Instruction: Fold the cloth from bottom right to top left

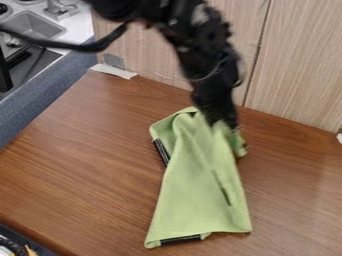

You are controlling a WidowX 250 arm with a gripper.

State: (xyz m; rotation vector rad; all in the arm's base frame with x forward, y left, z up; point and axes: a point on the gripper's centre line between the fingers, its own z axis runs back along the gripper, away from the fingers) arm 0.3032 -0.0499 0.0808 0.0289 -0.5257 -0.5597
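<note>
Brown table [87,165] bears the cloth [198,185] near its middle. It looks light, soft and limp, best pinched by a corner. Green and creased, it has dark strips at its left and bottom edges. The gripper [226,122] is at its top; how open, or whether holding it, I cannot tell.
</note>
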